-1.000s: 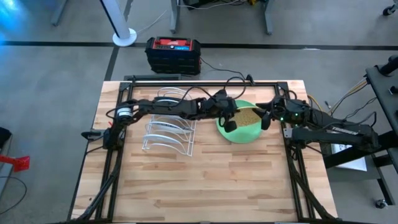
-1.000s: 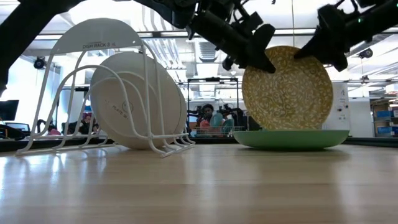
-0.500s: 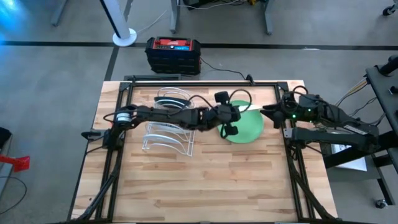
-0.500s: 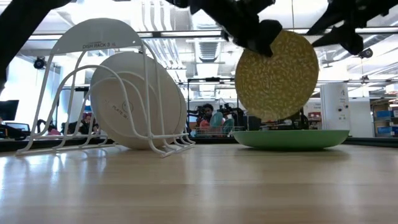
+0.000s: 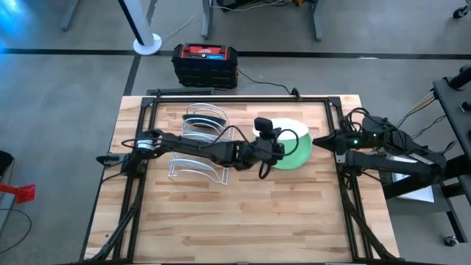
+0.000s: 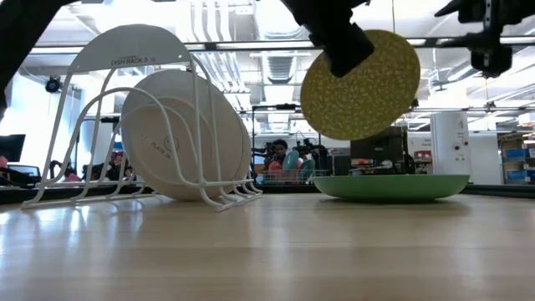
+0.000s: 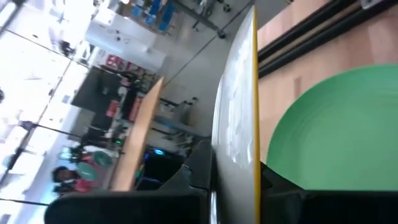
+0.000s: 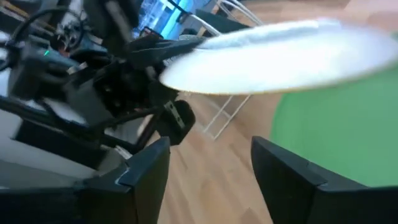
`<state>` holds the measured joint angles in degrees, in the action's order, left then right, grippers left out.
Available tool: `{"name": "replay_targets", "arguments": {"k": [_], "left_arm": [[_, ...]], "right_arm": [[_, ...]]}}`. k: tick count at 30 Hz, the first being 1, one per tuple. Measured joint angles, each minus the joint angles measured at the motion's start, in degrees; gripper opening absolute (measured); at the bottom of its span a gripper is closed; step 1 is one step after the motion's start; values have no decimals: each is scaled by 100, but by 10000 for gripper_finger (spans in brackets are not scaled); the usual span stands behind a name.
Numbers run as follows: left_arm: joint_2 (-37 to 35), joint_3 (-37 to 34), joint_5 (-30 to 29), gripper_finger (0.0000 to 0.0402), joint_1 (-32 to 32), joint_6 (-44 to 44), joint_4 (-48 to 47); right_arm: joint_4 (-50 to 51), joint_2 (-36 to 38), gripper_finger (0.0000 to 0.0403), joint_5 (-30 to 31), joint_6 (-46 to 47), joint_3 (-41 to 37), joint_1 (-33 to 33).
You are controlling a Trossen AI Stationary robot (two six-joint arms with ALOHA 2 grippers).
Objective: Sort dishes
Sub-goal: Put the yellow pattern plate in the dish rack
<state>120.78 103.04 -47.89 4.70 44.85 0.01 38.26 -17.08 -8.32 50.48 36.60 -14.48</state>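
While yellowish patterned plate hangs on edge above light green plate lying flat on table, we see left gripper clamped on its rim. Right gripper empty, fingers apart, near table's right edge. 2 pale plates lean in white wire rack.

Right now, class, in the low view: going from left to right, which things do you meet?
Wire rack → white plate leaning in it → left gripper → yellow plate it holds in the air → right gripper. The green plate lies flat under the yellow one, so it is left out.
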Motion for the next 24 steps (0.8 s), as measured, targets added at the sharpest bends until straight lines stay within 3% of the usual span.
{"name": "replay_targets", "arguments": {"k": [7, 11, 15, 19, 24], "left_arm": [[214, -2, -859, 13, 319, 1187, 410], [390, -8, -1059, 13, 482, 1731, 643], [603, 0, -1706, 13, 591, 2283, 1069], [834, 0, -2193, 13, 640, 2924, 2007], [934, 2, -2272, 13, 640, 3208, 2657]], "right_arm": [[-505, 542, 252, -89, 1166, -915, 0], [-1807, 909, 266, -108, 1893, -1619, 0], [-3135, 1185, 271, -213, 2553, -2235, -1], [-3379, 1300, 268, -315, 2890, -2624, 58], [-3406, 1322, 275, -255, 2956, -2862, 253]]}}
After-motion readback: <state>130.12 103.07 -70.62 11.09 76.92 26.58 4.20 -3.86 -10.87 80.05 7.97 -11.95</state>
